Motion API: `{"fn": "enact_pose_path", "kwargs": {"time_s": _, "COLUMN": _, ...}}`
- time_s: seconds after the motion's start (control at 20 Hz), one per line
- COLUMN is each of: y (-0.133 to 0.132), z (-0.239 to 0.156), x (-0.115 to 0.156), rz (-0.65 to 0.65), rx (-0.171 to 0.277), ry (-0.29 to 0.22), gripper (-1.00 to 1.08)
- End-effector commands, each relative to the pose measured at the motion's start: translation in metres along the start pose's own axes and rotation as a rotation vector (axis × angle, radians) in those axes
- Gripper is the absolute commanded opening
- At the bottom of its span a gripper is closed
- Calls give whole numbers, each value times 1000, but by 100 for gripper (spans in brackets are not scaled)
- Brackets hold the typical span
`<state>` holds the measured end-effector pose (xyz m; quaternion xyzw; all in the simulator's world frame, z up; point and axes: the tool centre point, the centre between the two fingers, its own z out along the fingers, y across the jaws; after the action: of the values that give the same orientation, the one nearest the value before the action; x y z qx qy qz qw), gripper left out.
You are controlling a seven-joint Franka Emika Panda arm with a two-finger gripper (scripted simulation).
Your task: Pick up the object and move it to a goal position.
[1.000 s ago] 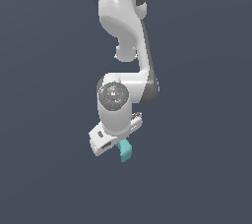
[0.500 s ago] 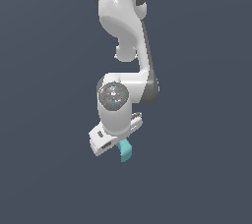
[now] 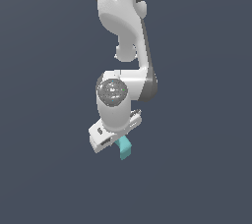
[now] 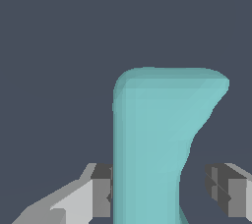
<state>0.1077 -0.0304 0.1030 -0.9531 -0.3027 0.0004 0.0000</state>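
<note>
exterior: you see the arm (image 3: 123, 46) over the teal object (image 3: 125, 148), gripper (image 3: 118, 142) hidden | wrist: one finger (image 4: 101, 191) touches the object (image 4: 157, 139), other stands off | clamped or not: cannot tell

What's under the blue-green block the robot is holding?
Nothing shows under the teal block: only plain dark background in the exterior view. In the wrist view one finger touches it and the other stands apart. Its near end runs out of the wrist picture.

No readable text anywhere.
I find no letters, numbers, brands or signs on my arm or on anything else in either view.
</note>
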Motion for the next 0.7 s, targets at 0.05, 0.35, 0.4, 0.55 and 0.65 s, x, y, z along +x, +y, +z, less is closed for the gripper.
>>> {"fn": "enact_pose_path", "kwargs": {"time_s": 0.05, "y": -3, "z": -3, "x": -8, "rz": 0, "rx": -1, "ry": 1, "gripper": -100}}
{"fn": "enact_pose_path", "kwargs": {"time_s": 0.35, "y": -11, "z": -10, "x": -31, "rz": 0, "rx": -1, "ry": 1, "gripper": -100}}
{"fn": "enact_pose_path", "kwargs": {"time_s": 0.4, "y": -13, "z": -11, "x": -36, "rz": 0, "rx": -1, "ry": 1, "gripper": -100}}
{"fn": "enact_pose_path", "kwargs": {"time_s": 0.55, "y": -19, "z": -16, "x": -51, "rz": 0, "rx": -1, "ry": 1, "gripper": -100}}
{"fn": "enact_pose_path", "kwargs": {"time_s": 0.65, "y": -23, "z": -19, "x": -62, "rz": 0, "rx": -1, "ry": 1, "gripper": -100}}
